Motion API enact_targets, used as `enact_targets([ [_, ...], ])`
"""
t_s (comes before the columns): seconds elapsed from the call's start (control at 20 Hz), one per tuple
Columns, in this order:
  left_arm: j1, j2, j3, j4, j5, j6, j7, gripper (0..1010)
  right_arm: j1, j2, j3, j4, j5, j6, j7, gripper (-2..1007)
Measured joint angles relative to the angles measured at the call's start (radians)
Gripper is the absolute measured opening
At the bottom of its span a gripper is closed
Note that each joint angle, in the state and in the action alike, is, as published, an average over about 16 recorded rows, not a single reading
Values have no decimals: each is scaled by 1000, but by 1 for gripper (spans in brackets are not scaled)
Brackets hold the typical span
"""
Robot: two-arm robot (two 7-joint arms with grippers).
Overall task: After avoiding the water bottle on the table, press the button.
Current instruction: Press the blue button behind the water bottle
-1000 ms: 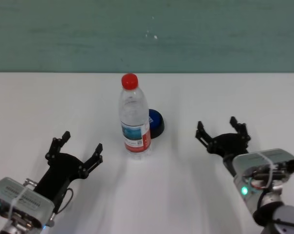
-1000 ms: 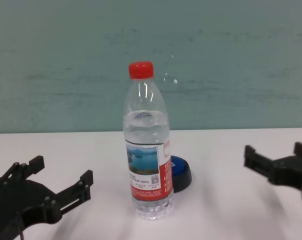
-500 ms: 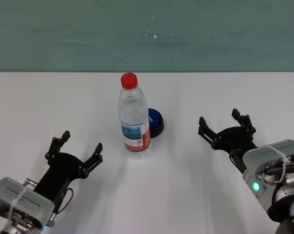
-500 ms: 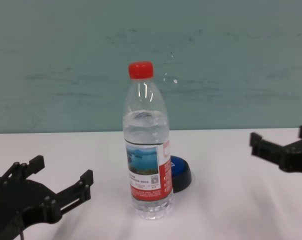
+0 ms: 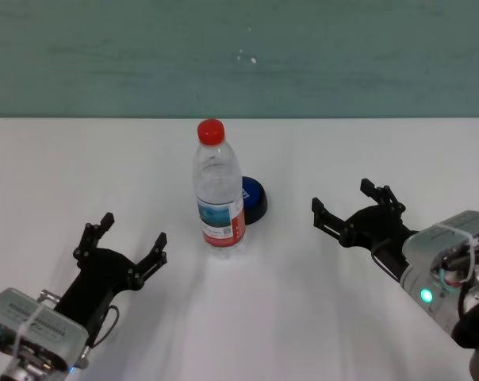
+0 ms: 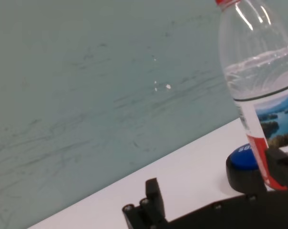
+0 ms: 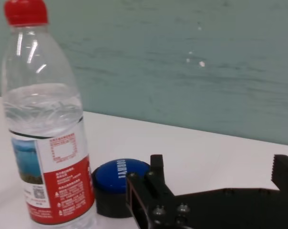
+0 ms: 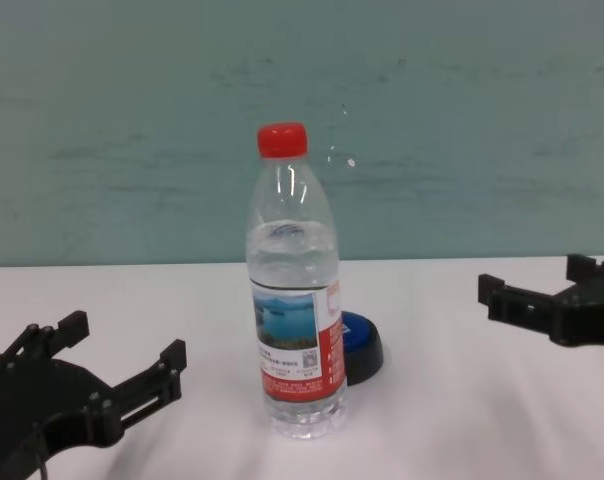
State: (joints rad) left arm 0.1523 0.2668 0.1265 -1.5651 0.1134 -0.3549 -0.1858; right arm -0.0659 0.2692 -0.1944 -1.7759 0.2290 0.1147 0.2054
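Black right gripper [image 5: 354, 205] gapes wide, empty, right of the button [image 5: 254, 198].

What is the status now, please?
Right gripper open, right of button, not touching. Left gripper open, parked near left. Bottle upright, in front of button.

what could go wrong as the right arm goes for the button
1. The water bottle stands upright, tight against the button, part hiding it from the robot's side. A straight reach by the right gripper might clip it and tip it.
2. Its jaws are open wide, so a stray jaw could catch the bottle.
3. The left gripper sits idle, no help.
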Motion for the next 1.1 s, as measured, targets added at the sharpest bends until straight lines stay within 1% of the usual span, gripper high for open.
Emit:
enact_targets([
  [0.1,0,0,0,0,0,0,0,1000,2,15,-2,-3,15,7,31,1004],
  [0.25,0,0,0,0,0,0,0,1000,5,36,-9,-5,36,8,72,1004],
  [0.4,0,0,0,0,0,0,0,1000,7,54,-20,-2,57,-1,106,1004],
  [0.6,0,0,0,0,0,0,0,1000,13,74,-38,9,82,-23,142,1004],
  [0.85,0,0,0,0,0,0,0,1000,24,87,-58,32,108,-56,169,1004],
  [1.1,0,0,0,0,0,0,0,1000,31,95,-72,48,131,-77,173,1004],
])
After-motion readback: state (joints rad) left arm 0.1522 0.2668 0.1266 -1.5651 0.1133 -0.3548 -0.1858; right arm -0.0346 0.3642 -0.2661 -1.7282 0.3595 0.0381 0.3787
